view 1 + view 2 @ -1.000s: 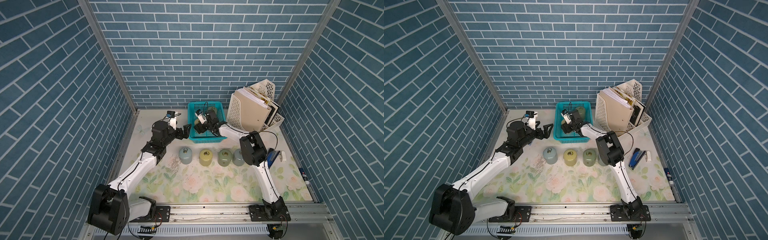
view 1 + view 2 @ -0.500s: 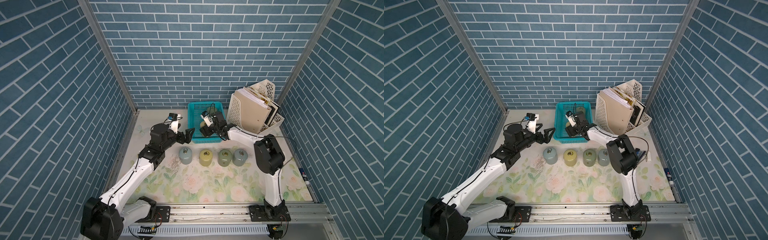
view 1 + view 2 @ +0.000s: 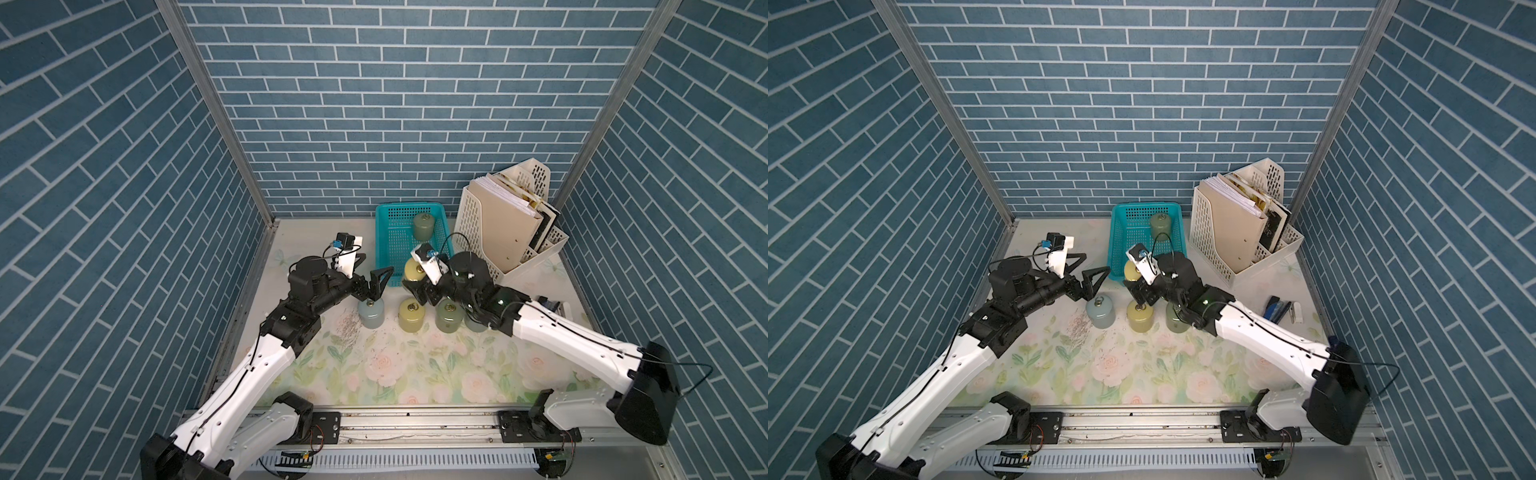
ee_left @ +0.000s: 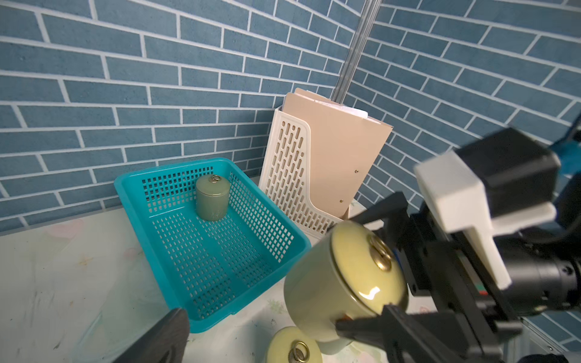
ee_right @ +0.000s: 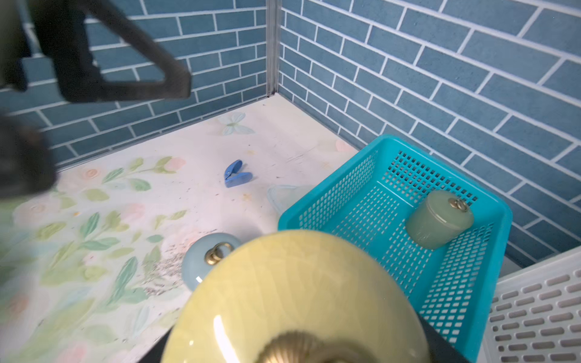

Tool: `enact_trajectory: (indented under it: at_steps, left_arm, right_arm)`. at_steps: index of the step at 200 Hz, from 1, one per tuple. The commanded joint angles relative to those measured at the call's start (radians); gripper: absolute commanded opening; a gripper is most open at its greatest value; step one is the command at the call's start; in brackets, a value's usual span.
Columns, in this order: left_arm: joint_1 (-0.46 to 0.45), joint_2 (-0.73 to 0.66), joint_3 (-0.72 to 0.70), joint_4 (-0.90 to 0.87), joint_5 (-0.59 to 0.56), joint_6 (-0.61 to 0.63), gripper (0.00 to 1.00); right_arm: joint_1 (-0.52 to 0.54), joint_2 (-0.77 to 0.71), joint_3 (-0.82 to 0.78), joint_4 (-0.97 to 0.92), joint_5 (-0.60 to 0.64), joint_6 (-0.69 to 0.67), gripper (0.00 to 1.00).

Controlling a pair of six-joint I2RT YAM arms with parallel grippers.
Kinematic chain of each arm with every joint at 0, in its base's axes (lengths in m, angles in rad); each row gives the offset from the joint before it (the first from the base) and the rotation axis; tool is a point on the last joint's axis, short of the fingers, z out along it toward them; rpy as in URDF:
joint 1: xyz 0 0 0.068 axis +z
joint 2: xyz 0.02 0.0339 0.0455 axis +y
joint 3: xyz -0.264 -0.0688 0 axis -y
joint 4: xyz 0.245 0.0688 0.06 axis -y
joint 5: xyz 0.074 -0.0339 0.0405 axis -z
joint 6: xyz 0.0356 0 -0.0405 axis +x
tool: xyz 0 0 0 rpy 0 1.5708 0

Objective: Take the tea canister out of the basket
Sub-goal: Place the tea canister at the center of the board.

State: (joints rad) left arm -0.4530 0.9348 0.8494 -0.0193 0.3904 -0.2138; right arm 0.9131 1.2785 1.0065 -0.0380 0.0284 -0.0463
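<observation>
Yellow-green tea canister (image 4: 342,283) is squeezed between the jaws of the right gripper (image 3: 419,291). It is tipped a bit and up off the flowery table (image 3: 374,374). Just beyond that gripper sits the teal basket (image 3: 384,249), with a darker green canister (image 3: 423,226) standing at its far end. Another yellow canister (image 3: 410,318) stands right under the gripper. The left gripper (image 3: 377,264) has its jaws wide apart and holds nothing. A pale blue canister (image 3: 371,313) is just below it.

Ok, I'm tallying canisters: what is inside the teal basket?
One grey-green tea canister, upright near the far wall of the basket; elsewhere bare mesh. Only the floor beneath it is hidden.
</observation>
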Motion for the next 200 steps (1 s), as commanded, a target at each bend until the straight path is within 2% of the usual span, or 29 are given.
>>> enact_trajectory:
  at_steps: [1, 30, 64, 95, 141, 200]
  left_arm:
    - [-0.021, -0.046, -0.039, -0.033, 0.035, -0.005, 1.00]
    - [-0.098, -0.059, -0.096, -0.023, 0.003, -0.022, 1.00]
    - [-0.244, -0.078, -0.183, 0.090, -0.124, -0.053, 1.00]
    - [-0.328, -0.050, -0.211, 0.174, -0.168, -0.064, 1.00]
    - [-0.415, 0.055, -0.217, 0.260, -0.190, -0.063, 1.00]
    - [-0.444, 0.119, -0.210, 0.313, -0.188, -0.056, 1.00]
  right_arm:
    - [0.047, -0.109, -0.095, 0.029, 0.097, 0.099, 0.00]
    - [0.134, -0.227, -0.227, -0.059, 0.270, 0.217, 0.00]
    - [0.159, -0.385, -0.398, -0.068, 0.336, 0.394, 0.00]
    - [0.164, -0.465, -0.478, -0.122, 0.424, 0.502, 0.00]
    - [0.164, -0.483, -0.556, -0.199, 0.510, 0.647, 0.00]
    - [0.165, -0.556, -0.627, -0.261, 0.542, 0.760, 0.00]
